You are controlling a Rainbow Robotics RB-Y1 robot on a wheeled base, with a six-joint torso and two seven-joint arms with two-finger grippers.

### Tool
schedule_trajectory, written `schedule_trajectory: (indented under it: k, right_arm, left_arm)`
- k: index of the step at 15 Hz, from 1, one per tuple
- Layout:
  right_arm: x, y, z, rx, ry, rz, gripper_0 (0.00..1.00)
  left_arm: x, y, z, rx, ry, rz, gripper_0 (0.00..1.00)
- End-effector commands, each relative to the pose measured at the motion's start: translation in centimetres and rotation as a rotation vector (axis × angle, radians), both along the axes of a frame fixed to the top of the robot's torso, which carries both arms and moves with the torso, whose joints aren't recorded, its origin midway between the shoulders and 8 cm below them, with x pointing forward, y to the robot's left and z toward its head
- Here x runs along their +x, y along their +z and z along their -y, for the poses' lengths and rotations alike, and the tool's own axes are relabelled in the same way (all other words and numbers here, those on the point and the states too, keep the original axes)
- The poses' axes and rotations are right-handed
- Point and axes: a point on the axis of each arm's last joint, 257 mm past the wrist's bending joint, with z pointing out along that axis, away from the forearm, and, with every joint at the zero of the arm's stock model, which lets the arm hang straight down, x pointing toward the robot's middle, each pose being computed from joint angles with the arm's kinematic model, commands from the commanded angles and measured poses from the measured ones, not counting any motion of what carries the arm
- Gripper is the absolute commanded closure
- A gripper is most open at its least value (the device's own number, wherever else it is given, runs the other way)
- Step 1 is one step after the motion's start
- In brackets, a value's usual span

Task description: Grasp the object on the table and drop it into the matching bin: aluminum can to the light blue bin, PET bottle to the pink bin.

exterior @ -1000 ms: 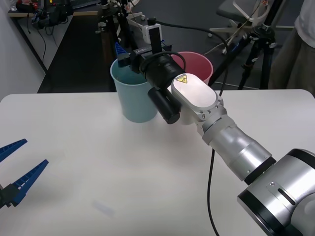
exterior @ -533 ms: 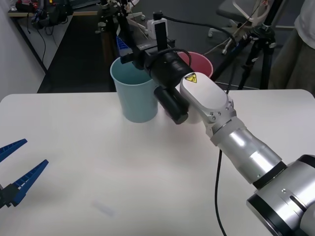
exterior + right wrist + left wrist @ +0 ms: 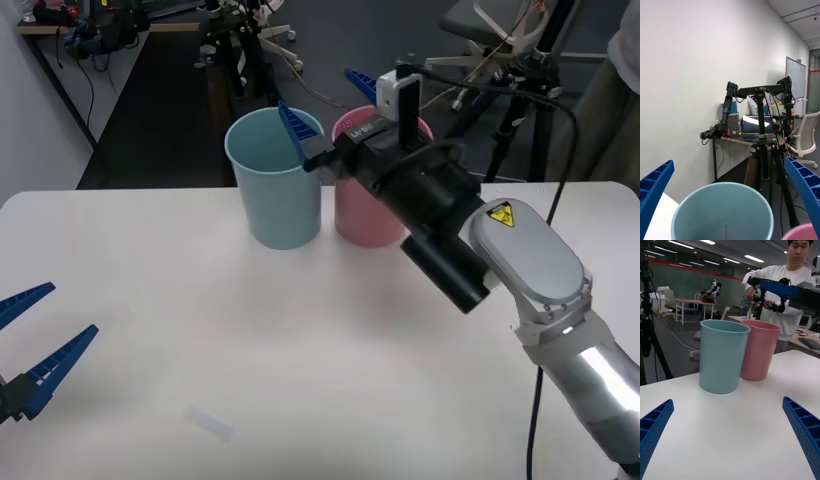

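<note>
can is nowhere on the table [image 3: 200,330] and nothing sits between the right gripper [image 3: 330,105]'s spread blue fingers, so i judge it already lies inside the blue bin [image 3: 273,180], whose floor i can't see. that gripper hangs above the bin rims, between the blue bin and the pink bin [image 3: 365,200] just beside it, so a careless retreat could clip a rim and tip both. left gripper [image 3: 35,345] waits open, well above the table's near left edge.
</note>
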Motion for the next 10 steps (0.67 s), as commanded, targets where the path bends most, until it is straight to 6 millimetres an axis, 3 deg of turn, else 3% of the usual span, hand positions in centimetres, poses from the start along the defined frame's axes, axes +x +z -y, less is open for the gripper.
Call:
schedule_trajectory:
  k: [1,7,10]
  right_arm:
    - [-3.0,-1.2,4.3,-0.023,0.041,-0.015,0.00]
    - [-7.5,-5.3,15.3,-0.103,0.046,-0.078,0.00]
    - [-9.9,-8.5,21.4,-0.188,-0.002,-0.137,0.00]
  left_arm:
    - [0.0,0.0,0.0,0.000,0.000,0.000,0.00]
    - [0.0,0.0,0.0,0.000,0.000,0.000,0.00]
    - [0.0,0.0,0.0,0.000,0.000,0.000,0.00]
